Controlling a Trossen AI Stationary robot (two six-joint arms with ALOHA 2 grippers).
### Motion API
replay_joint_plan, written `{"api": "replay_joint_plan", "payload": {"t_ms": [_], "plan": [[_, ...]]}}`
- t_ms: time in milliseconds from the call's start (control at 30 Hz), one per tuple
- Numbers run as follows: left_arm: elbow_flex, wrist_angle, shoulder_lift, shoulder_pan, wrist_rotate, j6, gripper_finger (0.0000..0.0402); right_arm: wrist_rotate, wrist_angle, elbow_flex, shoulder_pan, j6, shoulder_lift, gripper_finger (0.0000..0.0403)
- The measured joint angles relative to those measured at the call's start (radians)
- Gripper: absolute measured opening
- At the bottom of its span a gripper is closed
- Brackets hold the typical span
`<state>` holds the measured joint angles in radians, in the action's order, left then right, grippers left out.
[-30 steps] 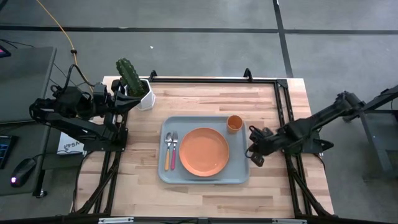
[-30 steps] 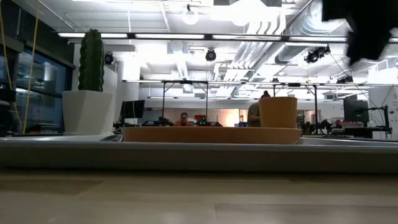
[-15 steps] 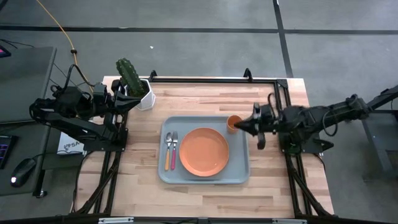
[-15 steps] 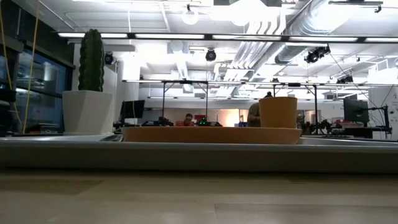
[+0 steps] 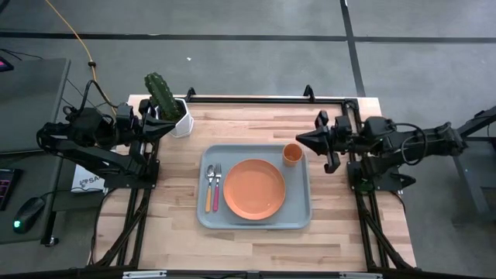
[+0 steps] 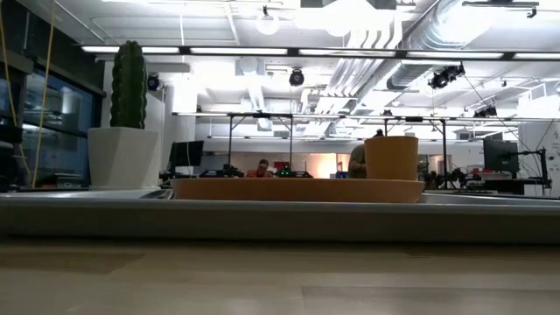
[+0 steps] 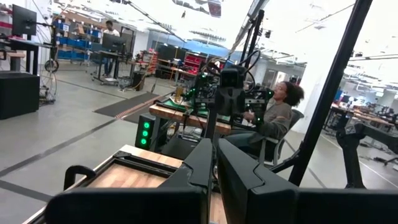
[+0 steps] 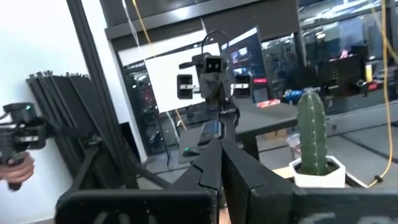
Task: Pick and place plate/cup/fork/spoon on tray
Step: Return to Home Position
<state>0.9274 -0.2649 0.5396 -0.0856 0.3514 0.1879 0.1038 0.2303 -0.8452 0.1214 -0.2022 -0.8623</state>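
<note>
Right gripper (image 5: 299, 139) has pulled back from the tray's (image 5: 299, 211) right edge and is now near the cup (image 5: 292, 153), jaws pressed together. Plate (image 5: 254, 188) sits mid-tray, cup in the far right corner, fork (image 5: 218, 186) and spoon (image 5: 208, 187) side by side at the left end. Left gripper (image 5: 158, 125) waits by the cactus pot (image 5: 180, 121), jaws together.

Bright even overhead light w/ soft shadows; ceiling lamps (image 6: 267, 22) glare in low view.

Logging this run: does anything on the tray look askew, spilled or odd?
Nothing stands out: plate, cup, fork and spoon all sit inside the tray, cup upright. Right pincer hangs near the cup; left pincer waits by the cactus.
</note>
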Motion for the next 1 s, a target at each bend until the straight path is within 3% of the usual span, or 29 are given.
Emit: {"api": "replay_joint_plan", "payload": {"t_ms": [600, 833, 1000], "plan": [[0.0, 0.0, 0.0, 0.0, -0.002, -0.008, 0.0012, 0.017, -0.003, 0.0, -0.018, -0.005, 0.0, 0.0], [0.0, -0.011, 0.0, 0.0, -0.091, -0.042, 0.0012, 0.027, -0.001, 0.0, -0.018, -0.006, 0.0, 0.0], [-0.021, -0.032, -0.027, 0.0, -0.094, -0.043, 0.0002, 0.039, -0.001, 0.0, -0.019, -0.006, 0.0, 0.0]]}}
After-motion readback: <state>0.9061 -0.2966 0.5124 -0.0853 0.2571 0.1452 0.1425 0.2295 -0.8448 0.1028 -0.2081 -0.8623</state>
